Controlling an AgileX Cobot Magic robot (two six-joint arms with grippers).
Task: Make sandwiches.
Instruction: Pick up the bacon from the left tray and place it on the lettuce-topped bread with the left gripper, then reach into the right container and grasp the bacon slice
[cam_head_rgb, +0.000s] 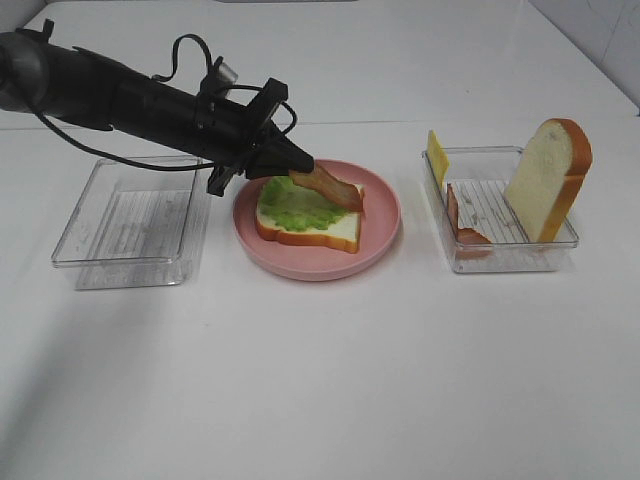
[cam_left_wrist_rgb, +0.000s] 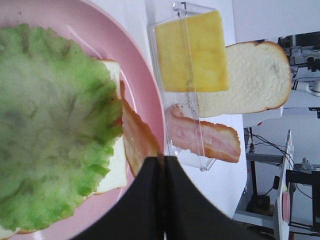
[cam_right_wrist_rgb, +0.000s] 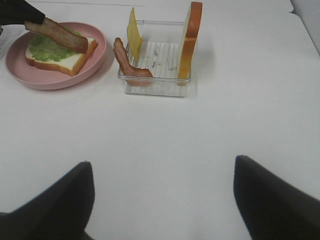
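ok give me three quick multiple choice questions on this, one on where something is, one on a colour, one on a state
1. Where is the cheese slice?
A on the floor
B in the clear tray on the right
C in a bowl

2. What colour is the plate?
A pink
B blue
C white

3. The left fingers are:
A wide open
B shut on the bacon strip
C shut on a spoon

Answers:
1 B, it leans against that tray's wall.
2 A, its rim is plainly pink.
3 B, they pinch the strip's end.
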